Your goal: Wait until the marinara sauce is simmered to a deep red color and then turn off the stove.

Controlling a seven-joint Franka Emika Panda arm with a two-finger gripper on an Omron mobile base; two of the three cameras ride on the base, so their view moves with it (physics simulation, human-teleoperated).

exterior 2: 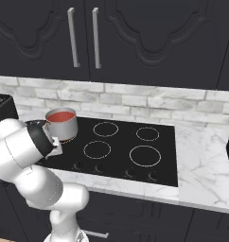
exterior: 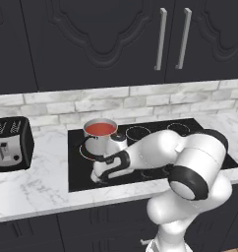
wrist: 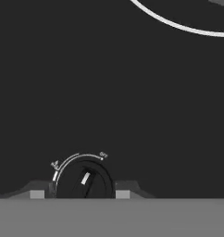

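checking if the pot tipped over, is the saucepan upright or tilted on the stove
Upright. The saucepan stands level on the stove, and the marinara sauce shows as a flat red round surface inside its rim.

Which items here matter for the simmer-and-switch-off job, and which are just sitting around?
Part of the job:
- red marinara sauce in the small steel saucepan
- flat black glass stove
- round dark knob, gripper astride it

Just sitting around:
- black-and-silver toaster
- dark upper cabinets
- white marble counter

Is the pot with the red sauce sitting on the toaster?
No, the saucepan with the marinara sauce stands on the black stove, and the toaster sits apart on the counter.
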